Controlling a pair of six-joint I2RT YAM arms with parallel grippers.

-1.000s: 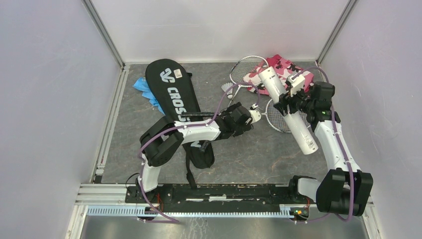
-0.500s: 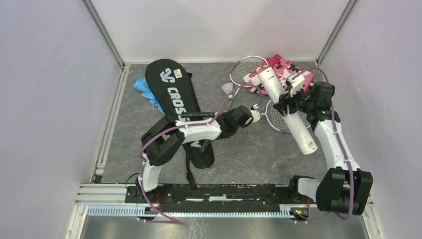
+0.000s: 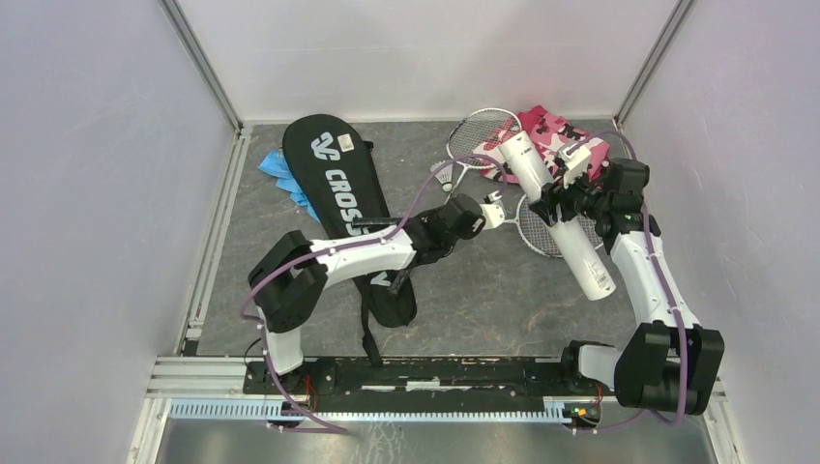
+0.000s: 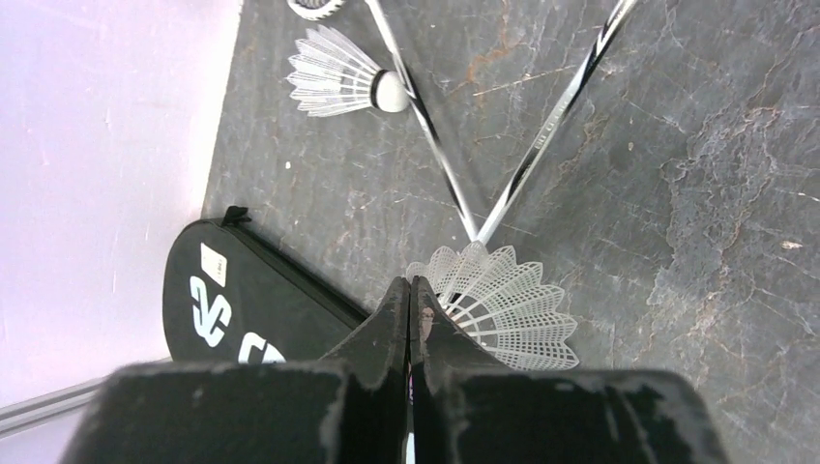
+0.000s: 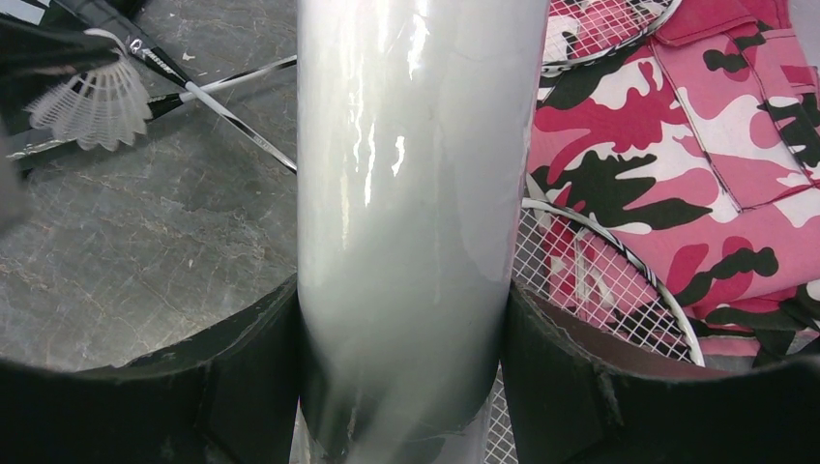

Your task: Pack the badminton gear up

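The white tube (image 3: 563, 220) slants over the tabletop (image 3: 483, 300) near the right edge. I think I hold it there so things can slide inside. My right gripper (image 5: 406, 319) is spread wide and hugs its sides. My left gripper (image 4: 411, 290) is pinched almost closed on a shuttlecock (image 4: 503, 304), mid-tabletop. A second shuttlecock (image 4: 338, 82) lies by the rackets (image 3: 481, 133). The black bag (image 3: 338, 184) lies toward the left edge.

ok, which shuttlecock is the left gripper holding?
The near shuttlecock, pinched by the left gripper where the racket shafts cross. The far shuttlecock lies free on the table, against one shaft.
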